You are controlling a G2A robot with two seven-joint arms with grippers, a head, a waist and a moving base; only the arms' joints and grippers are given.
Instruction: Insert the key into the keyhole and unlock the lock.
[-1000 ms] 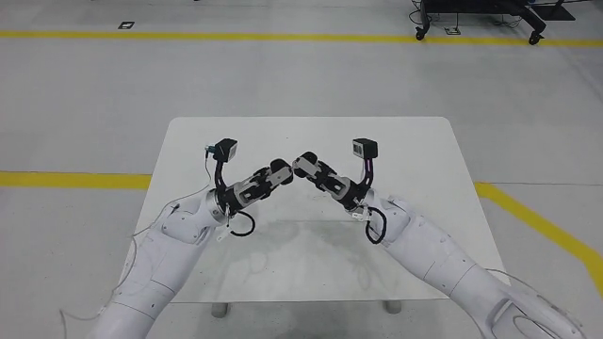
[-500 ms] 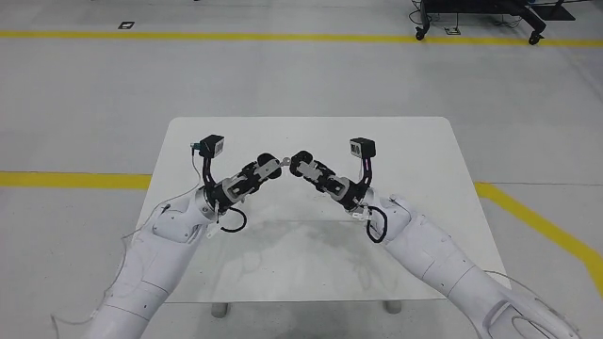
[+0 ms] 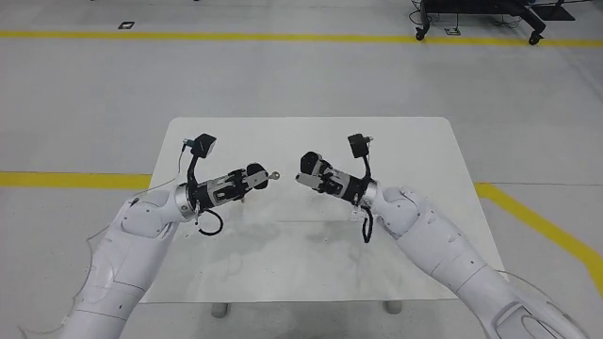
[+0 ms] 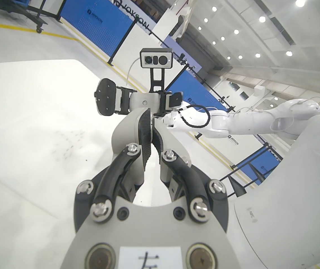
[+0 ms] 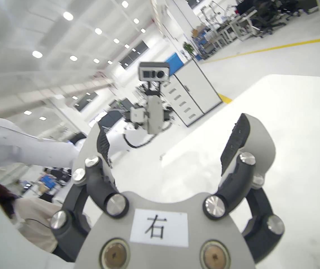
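- Left gripper [image 3: 262, 176] and right gripper [image 3: 302, 169], nearly touching a second ago, are drawn apart.
- From above, the key [image 3: 273, 176] is seen pinched in the left gripper.
- The right gripper is held wide, empty.

A white table [image 3: 424, 151] bears faint dark scuffs [image 4: 70, 146].

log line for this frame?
left gripper: shut on small metal piece, key or lock unclear | right gripper: open, empty | both above table, grippers apart
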